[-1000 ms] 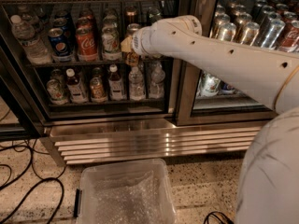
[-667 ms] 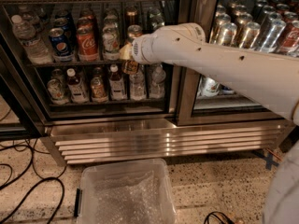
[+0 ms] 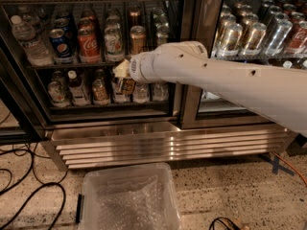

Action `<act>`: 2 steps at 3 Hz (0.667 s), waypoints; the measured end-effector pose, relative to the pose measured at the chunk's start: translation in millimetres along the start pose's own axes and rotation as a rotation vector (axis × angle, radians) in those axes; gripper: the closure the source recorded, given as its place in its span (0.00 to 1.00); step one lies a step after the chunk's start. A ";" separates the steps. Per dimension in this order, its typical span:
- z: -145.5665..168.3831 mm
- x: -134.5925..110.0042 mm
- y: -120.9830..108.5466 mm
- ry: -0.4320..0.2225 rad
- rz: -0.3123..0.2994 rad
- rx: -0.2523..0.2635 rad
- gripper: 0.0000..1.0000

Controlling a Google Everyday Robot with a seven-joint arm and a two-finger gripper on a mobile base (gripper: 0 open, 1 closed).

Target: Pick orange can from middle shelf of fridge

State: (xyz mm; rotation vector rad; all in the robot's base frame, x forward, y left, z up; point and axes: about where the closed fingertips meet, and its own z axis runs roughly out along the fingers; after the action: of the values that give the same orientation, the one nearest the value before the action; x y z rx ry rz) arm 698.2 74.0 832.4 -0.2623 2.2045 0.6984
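Another orange can [image 3: 137, 39] stands upright on the middle shelf [image 3: 72, 65] of the fridge [image 3: 189, 56], to the right of a white-and-green can [image 3: 113, 43] and a red Coca-Cola can [image 3: 89, 44]. My white arm reaches in from the right. My gripper [image 3: 123, 78] is at its left end, just below and slightly left of that standing can, in front of the rack of small bottles [image 3: 76, 87]. It is at the height of the shelf's front rail and holds an orange-and-black can taken from the shelf.
A Pepsi can [image 3: 61, 44] and a water bottle [image 3: 29, 42] stand at the shelf's left. The right fridge section holds several silver cans [image 3: 249, 32]. A clear plastic bin [image 3: 129, 200] sits on the floor below the louvred grille [image 3: 168, 147]. Black cables [image 3: 29, 190] lie at left.
The gripper end of my arm has dropped from the level of the cans to the shelf rail and shifted slightly left. The orange can still on the shelf now shows fully above it.
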 end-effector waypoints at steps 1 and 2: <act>-7.9 25.9 14.7 0.023 0.063 -0.022 1.00; -23.1 53.0 31.9 0.052 0.120 -0.026 1.00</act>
State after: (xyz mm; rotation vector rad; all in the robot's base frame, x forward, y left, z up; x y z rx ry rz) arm 635.7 89.4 817.9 -0.1645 2.2763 0.7942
